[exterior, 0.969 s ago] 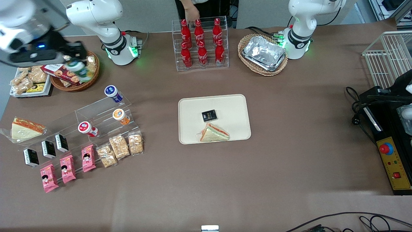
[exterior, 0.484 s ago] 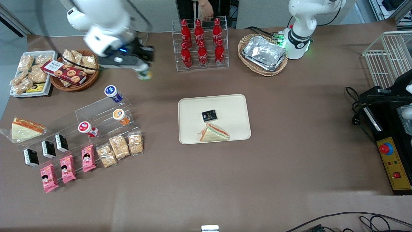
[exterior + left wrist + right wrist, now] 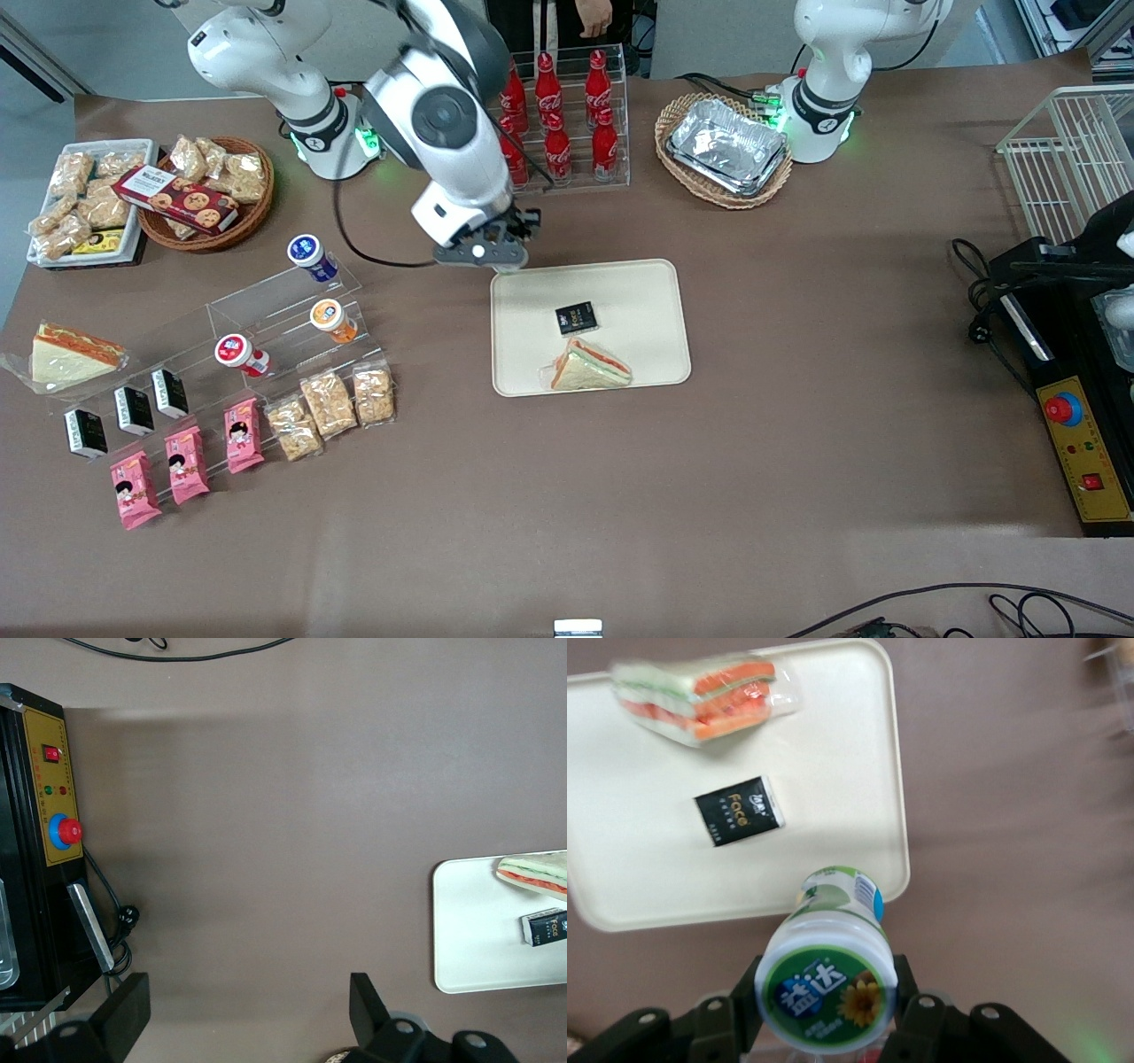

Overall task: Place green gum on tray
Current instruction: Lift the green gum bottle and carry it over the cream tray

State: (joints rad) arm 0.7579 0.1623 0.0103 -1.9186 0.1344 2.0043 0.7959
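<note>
Front view, upper middle of frame: pincer (image 3: 496, 257) hangs over the tray (image 3: 651, 359) corner nearest the cola bottle rack (image 3: 551, 120). Right wrist view: green gum (image 3: 828, 979) clamped between the closed-in fingers (image 3: 914, 1010), lid facing camera, held above the tray (image 3: 833, 797) rim where it meets the table (image 3: 1010, 815). On the tray lie a sandwich (image 3: 700, 695) and a black packet (image 3: 739, 811), apart from each other.

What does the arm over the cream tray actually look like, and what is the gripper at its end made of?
The working arm is glossy white, built of rounded segments, with a grey disc on one joint and a black cable looping from it. Its base glows green. The gripper near the tray's corner is black, with bolted dark fingers either side of the green gum.
</note>
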